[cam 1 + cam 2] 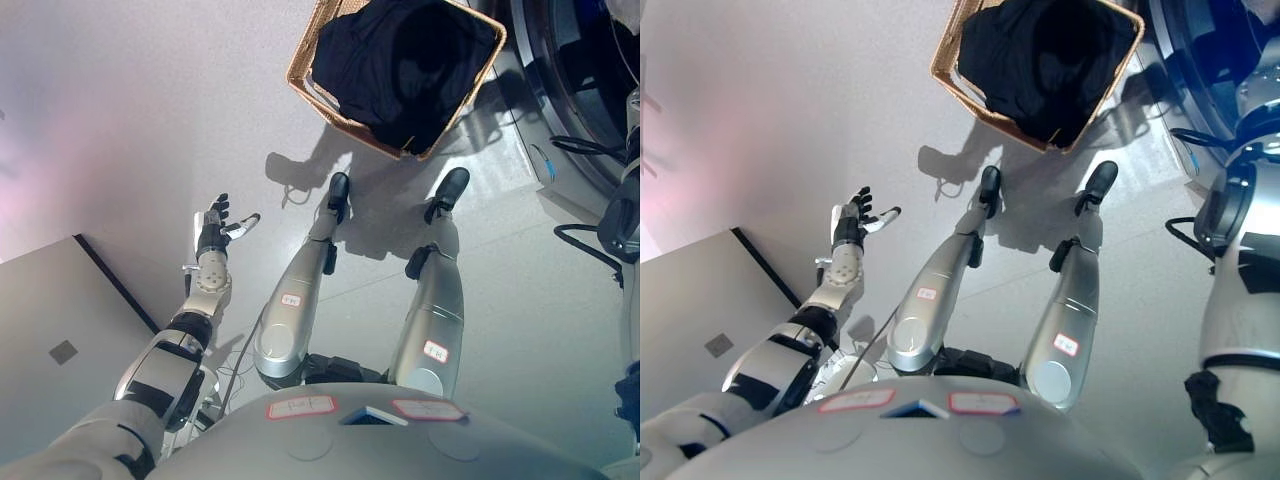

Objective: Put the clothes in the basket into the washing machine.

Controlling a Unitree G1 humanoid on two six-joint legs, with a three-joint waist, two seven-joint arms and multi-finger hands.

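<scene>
One wicker basket point(398, 70) sits on the pale floor point(150, 120) ahead of the robot, heaped with dark clothes point(400, 55) that fill it to the rim but stay inside the near edge. How many garments make up the heap cannot be told; they read as a single black mass. One washing machine point(575, 90) stands just beside the basket at the upper right, its round door opening partly in view.

The left hand point(218, 228) hangs out to the robot's left, well apart from the basket, fingers spread and straight, holding nothing. The right arm enters along the right edge of the right eye view, but its hand shows in neither view, so its state is unknown.

The clothes look soft and limp, likely light for their bulk, and apt to trail or snag on the basket's woven rim when lifted. A sound grip would be a bunched handful taken from the top of the heap, near the middle, where the fabric stands highest; a hold on a loose edge risks one piece sliding free or dragging others out onto the floor. The basket itself appears stiff and light, and may shift if the cloth catches on it. None of the load appears to have reached the drum yet
</scene>
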